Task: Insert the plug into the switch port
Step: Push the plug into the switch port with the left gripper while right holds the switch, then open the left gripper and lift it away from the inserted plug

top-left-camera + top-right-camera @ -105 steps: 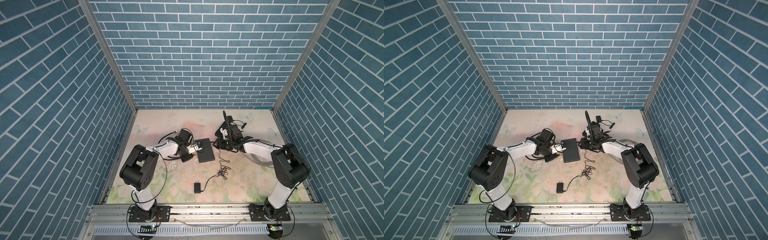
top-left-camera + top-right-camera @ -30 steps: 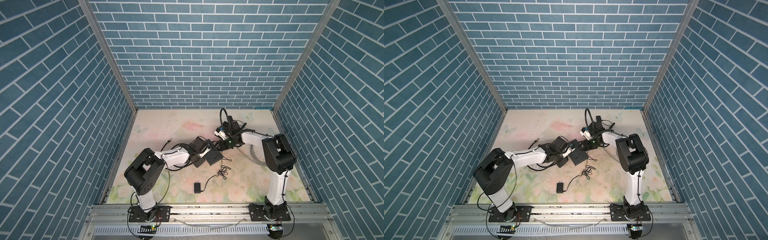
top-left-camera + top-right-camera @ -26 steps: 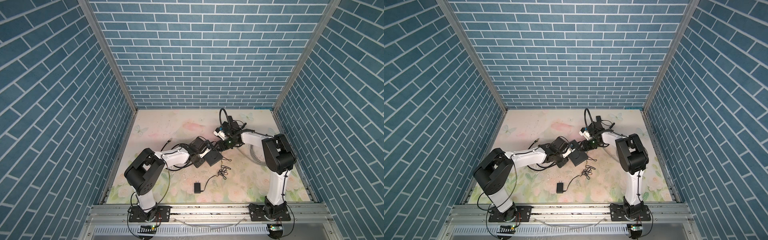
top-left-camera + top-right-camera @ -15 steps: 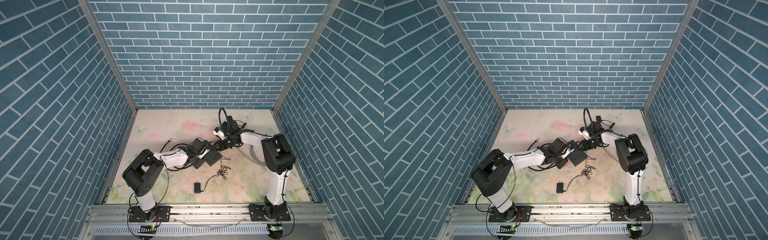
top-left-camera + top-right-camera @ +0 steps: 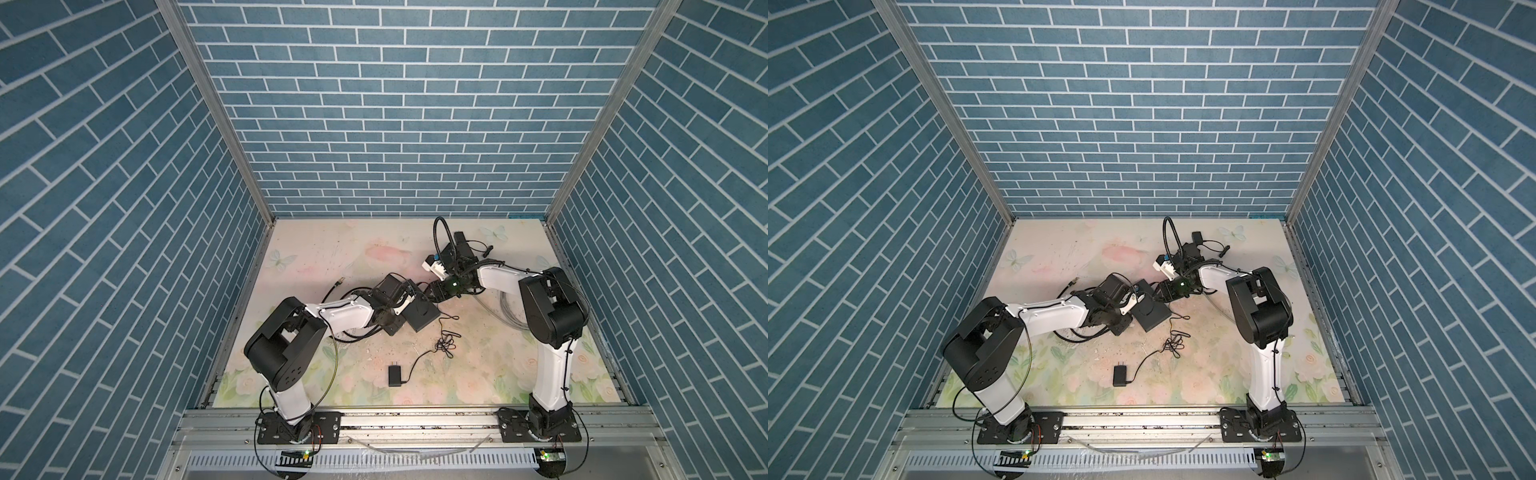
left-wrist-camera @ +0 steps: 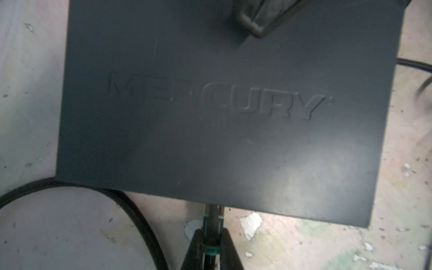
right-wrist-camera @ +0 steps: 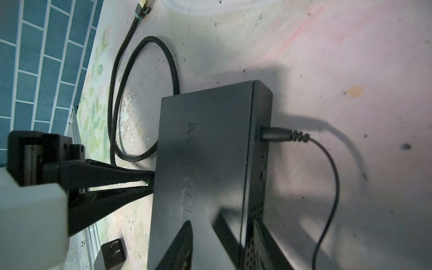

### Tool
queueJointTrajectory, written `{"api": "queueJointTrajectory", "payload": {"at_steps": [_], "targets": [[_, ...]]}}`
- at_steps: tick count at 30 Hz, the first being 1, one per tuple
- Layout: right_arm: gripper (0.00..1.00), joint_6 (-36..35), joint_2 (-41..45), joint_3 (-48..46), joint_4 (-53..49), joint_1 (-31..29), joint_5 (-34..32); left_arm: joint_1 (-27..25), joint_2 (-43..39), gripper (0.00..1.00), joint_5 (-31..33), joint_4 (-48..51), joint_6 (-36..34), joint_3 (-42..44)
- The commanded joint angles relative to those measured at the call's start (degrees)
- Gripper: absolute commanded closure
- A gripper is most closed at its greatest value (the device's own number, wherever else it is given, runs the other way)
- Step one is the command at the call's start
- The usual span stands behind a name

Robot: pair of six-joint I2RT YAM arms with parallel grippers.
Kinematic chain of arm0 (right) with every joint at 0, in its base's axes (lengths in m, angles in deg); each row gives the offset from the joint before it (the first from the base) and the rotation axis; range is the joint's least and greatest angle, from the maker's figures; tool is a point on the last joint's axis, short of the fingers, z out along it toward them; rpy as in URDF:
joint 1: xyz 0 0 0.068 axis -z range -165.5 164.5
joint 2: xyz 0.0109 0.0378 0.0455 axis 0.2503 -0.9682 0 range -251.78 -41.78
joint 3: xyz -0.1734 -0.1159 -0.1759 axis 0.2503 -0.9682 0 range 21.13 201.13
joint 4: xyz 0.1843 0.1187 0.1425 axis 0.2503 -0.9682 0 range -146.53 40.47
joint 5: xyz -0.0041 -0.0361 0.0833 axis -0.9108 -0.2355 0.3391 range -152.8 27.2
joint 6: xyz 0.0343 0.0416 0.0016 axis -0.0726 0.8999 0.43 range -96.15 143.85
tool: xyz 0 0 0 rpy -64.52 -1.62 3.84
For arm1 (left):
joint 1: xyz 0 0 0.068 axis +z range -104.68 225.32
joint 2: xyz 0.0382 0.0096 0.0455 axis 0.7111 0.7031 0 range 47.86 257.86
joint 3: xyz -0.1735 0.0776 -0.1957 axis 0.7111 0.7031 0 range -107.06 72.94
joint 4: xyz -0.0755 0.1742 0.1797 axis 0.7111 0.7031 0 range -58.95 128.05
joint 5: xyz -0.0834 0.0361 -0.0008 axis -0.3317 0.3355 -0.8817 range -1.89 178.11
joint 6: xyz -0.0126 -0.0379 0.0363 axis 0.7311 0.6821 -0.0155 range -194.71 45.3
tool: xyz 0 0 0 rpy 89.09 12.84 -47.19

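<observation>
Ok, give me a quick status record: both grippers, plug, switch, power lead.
left gripper: shut on the Ethernet plug
Ethernet plug: tip at the switch's edge; seating hidden
switch: flat on the table, branded face up
right gripper: jaws apart over the switch's opposite end; grip unclear
barrel jack: in the switch's side
power adapter: loose on the table, prongs bare

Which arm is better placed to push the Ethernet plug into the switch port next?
Left. The left gripper is shut on the Ethernet plug, up against the Mercury switch edge; the right gripper sits at the opposite side, holding no plug.
</observation>
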Motion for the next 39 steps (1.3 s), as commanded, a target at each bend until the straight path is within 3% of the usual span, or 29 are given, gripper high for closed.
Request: {"api": "queueJointTrajectory", "payload": {"at_steps": [1, 8, 19, 29, 39], "targets": [[0.59, -0.2, -2.6, 0.3, -5.5, -9.1, 15.7, 0.9, 3.1, 1.00, -4.5, -20.8, 1.2, -2.6], [0.61, -1.7, -4.5, 1.8, -8.0, -11.2, 18.0, 2.9, 4.3, 1.00, -10.9, -22.3, -2.3, -5.1], [0.64, -6.3, -6.2, 4.9, -16.0, -15.0, 21.3, 4.2, 7.2, 1.00, -10.3, -25.5, -2.7, -8.4], [0.65, -1.9, -6.1, 3.3, -10.4, -18.3, 23.4, 5.3, 8.4, 1.00, -11.4, -31.1, -0.5, -10.1], [0.65, -0.2, -6.6, 4.3, -8.7, -19.8, 21.1, 8.8, 5.9, 1.00, -10.2, -27.6, -1.4, -9.8]]}}
